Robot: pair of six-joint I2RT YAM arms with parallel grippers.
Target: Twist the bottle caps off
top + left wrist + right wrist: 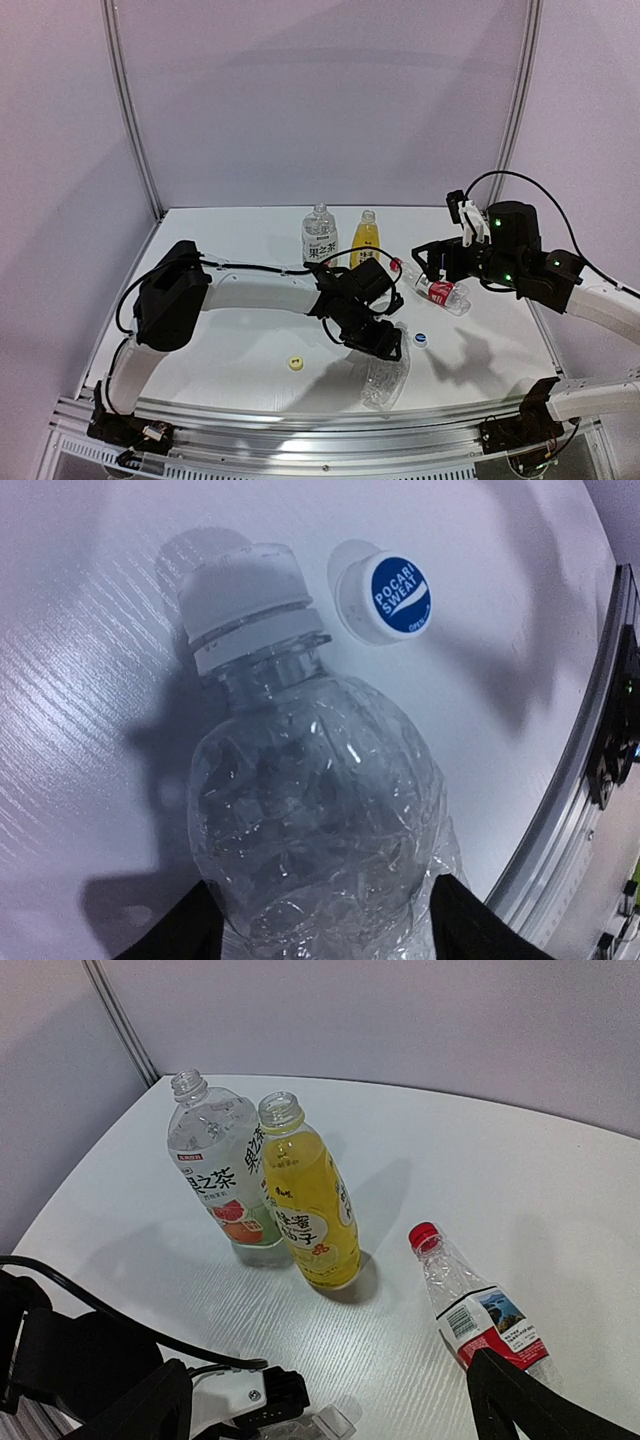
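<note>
The clear plain bottle (pixel 320 820) lies on the table with its white cap (pixel 245 590) on; it also shows in the top view (pixel 384 378). My left gripper (pixel 325 920) grips its crumpled body, one finger on each side. A loose blue-and-white cap (pixel 393 597) lies beside its neck. A yellow cap (pixel 294 363) lies on the table. The fruit-label bottle (pixel 215 1175) and the yellow bottle (pixel 308 1200) stand upright with no caps. The red-label bottle (pixel 475 1305) lies on its side with its red cap (pixel 423 1234) on. My right gripper (pixel 330 1400) is open and empty above it.
The table (pixel 230 345) has a metal rail (pixel 330 420) along its near edge, close to the plain bottle. Grey walls and corner posts (pixel 135 110) enclose the back. The left arm (pixel 260 292) and its cable stretch across the middle of the table.
</note>
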